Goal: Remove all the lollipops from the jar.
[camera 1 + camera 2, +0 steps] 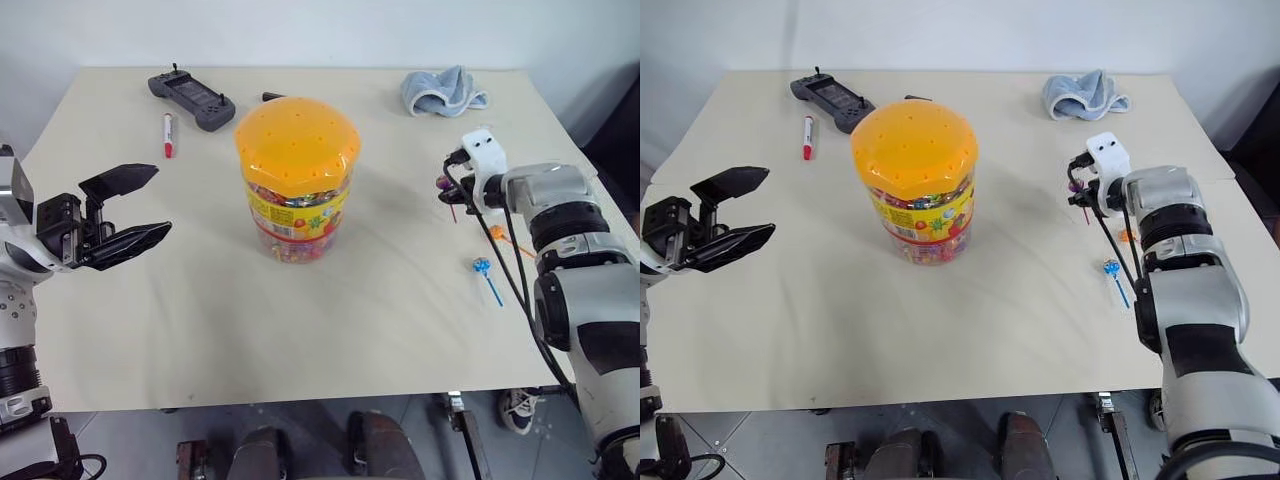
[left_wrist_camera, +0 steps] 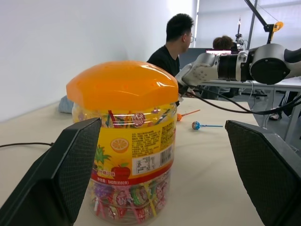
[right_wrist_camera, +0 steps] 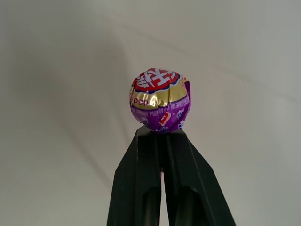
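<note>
Pinching purple lollipop (image 3: 160,100), right end effector (image 3: 161,134); left end effector (image 1: 130,212) released beside jar (image 1: 297,180).

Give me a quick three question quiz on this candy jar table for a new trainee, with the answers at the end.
1. True or false: the right gripper is shut on the purple lollipop.
2. How many lollipops lie on the table?
3. The left gripper is: A open, B shut on the jar, C holding the red marker pen.

Key: 1 true. 2 two, the orange lollipop and the blue lollipop. 3 A.
</note>
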You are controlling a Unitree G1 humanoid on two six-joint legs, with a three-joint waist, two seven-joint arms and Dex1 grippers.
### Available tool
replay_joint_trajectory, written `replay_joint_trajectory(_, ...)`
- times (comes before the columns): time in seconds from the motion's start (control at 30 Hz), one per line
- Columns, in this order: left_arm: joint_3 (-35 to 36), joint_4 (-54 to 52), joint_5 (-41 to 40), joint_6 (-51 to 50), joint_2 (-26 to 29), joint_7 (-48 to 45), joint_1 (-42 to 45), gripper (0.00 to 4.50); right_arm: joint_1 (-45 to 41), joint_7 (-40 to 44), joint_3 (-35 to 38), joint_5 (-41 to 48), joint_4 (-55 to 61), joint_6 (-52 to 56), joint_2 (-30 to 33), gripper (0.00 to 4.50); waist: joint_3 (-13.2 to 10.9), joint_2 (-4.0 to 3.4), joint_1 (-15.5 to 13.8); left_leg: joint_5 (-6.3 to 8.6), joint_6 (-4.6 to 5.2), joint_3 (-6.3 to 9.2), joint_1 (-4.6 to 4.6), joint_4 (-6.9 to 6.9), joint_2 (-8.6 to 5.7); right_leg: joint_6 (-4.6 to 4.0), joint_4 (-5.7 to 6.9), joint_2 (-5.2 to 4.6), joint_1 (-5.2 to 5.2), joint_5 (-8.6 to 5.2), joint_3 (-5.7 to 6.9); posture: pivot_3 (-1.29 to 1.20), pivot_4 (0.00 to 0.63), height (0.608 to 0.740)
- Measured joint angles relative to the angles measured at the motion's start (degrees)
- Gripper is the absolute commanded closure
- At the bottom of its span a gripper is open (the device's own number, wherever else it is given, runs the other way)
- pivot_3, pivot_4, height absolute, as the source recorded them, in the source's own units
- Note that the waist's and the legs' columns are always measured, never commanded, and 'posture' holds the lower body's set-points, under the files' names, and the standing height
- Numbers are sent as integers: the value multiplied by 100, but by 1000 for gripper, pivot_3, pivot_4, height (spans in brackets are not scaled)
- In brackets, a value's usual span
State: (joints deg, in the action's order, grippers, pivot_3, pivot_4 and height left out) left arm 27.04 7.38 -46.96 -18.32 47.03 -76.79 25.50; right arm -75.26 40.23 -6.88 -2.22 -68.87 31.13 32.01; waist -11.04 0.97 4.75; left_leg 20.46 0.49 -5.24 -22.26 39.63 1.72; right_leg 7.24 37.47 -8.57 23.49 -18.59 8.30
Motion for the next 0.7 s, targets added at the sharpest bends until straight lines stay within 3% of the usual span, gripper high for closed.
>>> replay_joint_trajectory(0.13, 134, -228, -24, -148, 122, 77, -280, 0, 3, -105, 70, -34, -88, -13, 38, 3437, 0, -1, 5, 0, 0, 1, 0, 0, 1, 0, 0, 0, 0, 0, -1, 0, 150, 740)
replay_joint_trajectory(0.47, 229, -631, -99, -648, 249, 220, -837, 0, 118, 689, 87, -93, 390, 152, 466, 13, -2, -3, -15, 0, 0, 1, 0, 1, 1, 0, -2, 1, -1, 0, -6, 0, 150, 740)
replay_joint_trajectory(0.53, 231, -651, -99, -665, 264, 227, -840, 0, 206, 880, 102, -55, 639, 193, 571, 13, -2, -3, -19, 0, 0, 0, 0, 1, 0, 0, -3, 0, -2, 0, -6, 0, 150, 740)
replay_joint_trajectory(0.7, 329, -663, -92, -801, 337, 456, -973, 0, 1504, 2203, 421, 688, 2997, 450, 1112, 13, -2, -3, -87, 0, 0, 1, 0, 4, 2, 0, -5, 1, -1, 0, -6, 0, 150, 740)
